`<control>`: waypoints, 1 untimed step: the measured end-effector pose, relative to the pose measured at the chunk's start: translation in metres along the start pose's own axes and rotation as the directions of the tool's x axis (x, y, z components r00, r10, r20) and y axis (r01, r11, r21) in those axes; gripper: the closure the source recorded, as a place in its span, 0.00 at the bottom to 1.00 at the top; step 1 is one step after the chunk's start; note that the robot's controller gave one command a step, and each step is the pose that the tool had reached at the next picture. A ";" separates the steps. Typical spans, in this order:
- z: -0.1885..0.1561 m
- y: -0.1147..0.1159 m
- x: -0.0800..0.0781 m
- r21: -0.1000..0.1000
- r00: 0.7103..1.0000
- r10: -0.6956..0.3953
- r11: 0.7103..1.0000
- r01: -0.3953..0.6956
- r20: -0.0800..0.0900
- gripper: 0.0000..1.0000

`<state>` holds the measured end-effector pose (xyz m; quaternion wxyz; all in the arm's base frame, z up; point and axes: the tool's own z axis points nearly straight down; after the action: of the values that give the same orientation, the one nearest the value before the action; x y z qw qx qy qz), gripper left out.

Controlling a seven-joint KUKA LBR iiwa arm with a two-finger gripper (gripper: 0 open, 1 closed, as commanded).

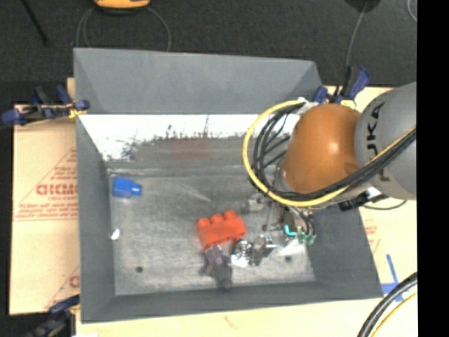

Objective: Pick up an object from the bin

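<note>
One arm [324, 153] angled down, pincer [270, 244] beside orange brick [221, 229]

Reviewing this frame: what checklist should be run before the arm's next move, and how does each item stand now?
1. Gripper is down inside the bin, near its front right: ok.
2. A thing lies close by: ok. The orange brick is just to the view's left of the gripper, with a dark piece in front of the brick.
3. Anything is held already: cannot tell.
4. Brick lies away from the bin's walls: ok.
5. Blue block is out of the way, far across the floor: ok.
</note>
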<state>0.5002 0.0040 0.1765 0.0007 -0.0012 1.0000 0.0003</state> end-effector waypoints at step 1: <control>0.078 0.013 -0.018 0.001 0.999 -0.031 1.000 0.031 0.029 0.00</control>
<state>0.5187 0.0168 0.0987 0.0154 -0.0169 0.9997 0.0000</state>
